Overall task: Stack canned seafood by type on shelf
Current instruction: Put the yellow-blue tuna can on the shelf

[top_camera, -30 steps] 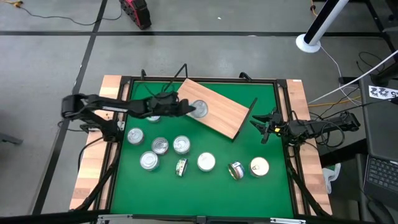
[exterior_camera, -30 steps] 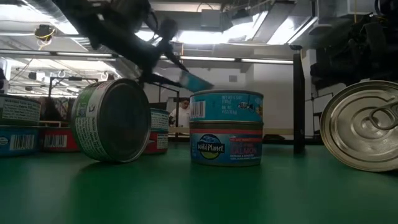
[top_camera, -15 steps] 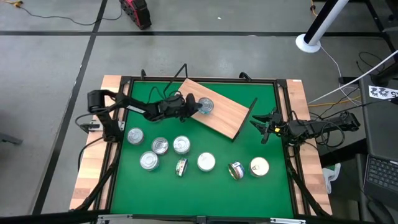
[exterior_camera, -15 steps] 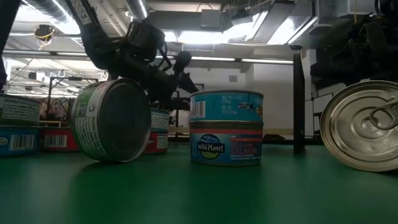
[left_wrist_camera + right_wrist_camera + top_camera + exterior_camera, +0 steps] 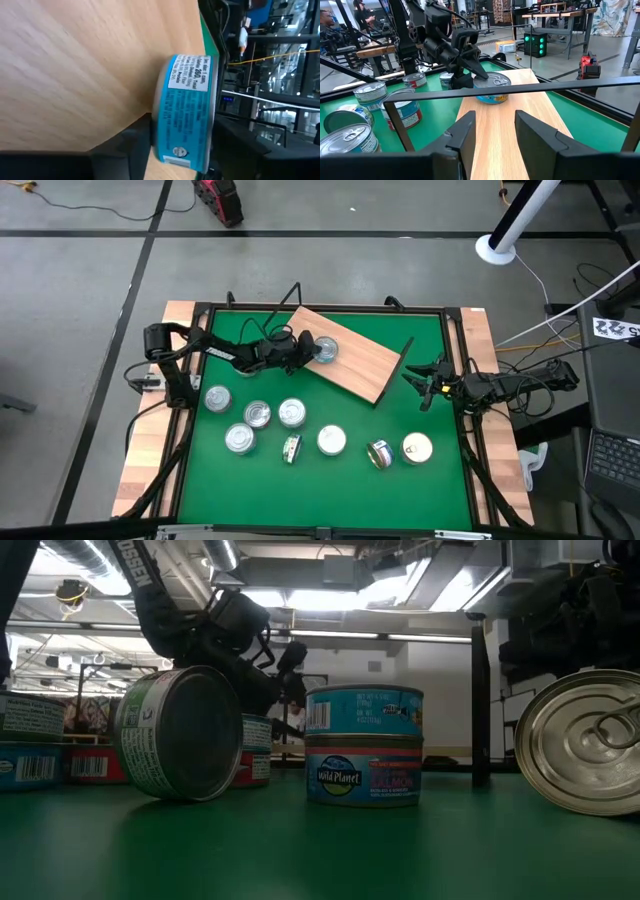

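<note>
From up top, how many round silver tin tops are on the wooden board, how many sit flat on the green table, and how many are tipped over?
Round silver tins on the light-brown wooden shelf: 1
Flat on the green table: 6
Tipped on their sides: 2
Total: 9 tops; stacked tins may hide more.

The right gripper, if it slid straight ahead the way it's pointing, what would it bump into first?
Probably the shelf: the right gripper points along the board, with the black wire support across its near end. Farther on sits a tin.
</note>
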